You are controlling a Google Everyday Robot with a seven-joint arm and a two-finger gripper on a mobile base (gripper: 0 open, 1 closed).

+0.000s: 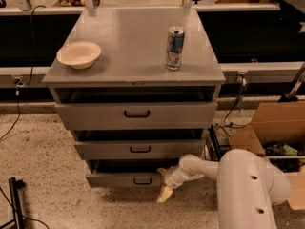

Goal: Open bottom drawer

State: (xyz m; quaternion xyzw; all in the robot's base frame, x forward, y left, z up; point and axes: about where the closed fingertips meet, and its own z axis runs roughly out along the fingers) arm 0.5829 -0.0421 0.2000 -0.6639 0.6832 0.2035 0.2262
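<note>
The bottom drawer (119,179) is the lowest, narrowest grey front of the cabinet, with a small black bar handle (142,181). It stands pulled out a little, with a dark gap above its front. My gripper (166,185) is at the end of the white arm (205,168), low by the floor at the drawer's right front corner, just right of the handle. One pale fingertip (164,194) points down toward the floor.
The middle drawer (138,149) and the top drawer (136,114) also stand slightly out. A cream bowl (79,54) and a drink can (175,48) sit on the cabinet top. A cardboard box (276,128) and cables lie to the right. A black stand (16,206) is at lower left.
</note>
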